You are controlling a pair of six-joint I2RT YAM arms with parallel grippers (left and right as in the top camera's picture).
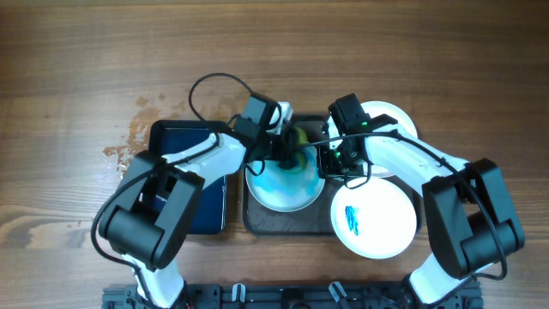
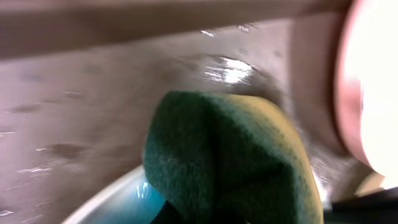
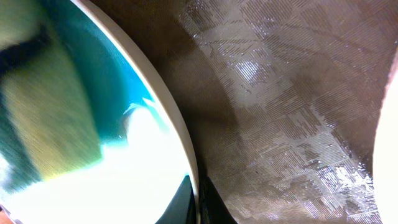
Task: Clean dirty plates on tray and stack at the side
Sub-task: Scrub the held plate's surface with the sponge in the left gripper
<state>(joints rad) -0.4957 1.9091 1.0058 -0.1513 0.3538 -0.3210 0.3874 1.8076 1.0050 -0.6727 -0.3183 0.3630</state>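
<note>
A white plate [image 1: 283,184] smeared blue lies on the left of the dark tray [image 1: 257,221]. My left gripper [image 1: 287,148] is shut on a green and yellow sponge [image 1: 300,137], which presses on the plate's far edge; the sponge also shows at the lower middle of the left wrist view [image 2: 230,162]. My right gripper [image 1: 328,163] pinches this plate's right rim, seen in the right wrist view [image 3: 198,199]. A second plate [image 1: 375,219] with a blue scribble lies at the tray's right. A third plate [image 1: 390,120] lies behind it, partly under my right arm.
A dark blue glossy basin [image 1: 193,180] stands left of the tray, partly under my left arm. The wooden table [image 1: 86,69] has a pale stain at the left [image 1: 129,137]. The tray's textured wet floor shows in the right wrist view [image 3: 298,112].
</note>
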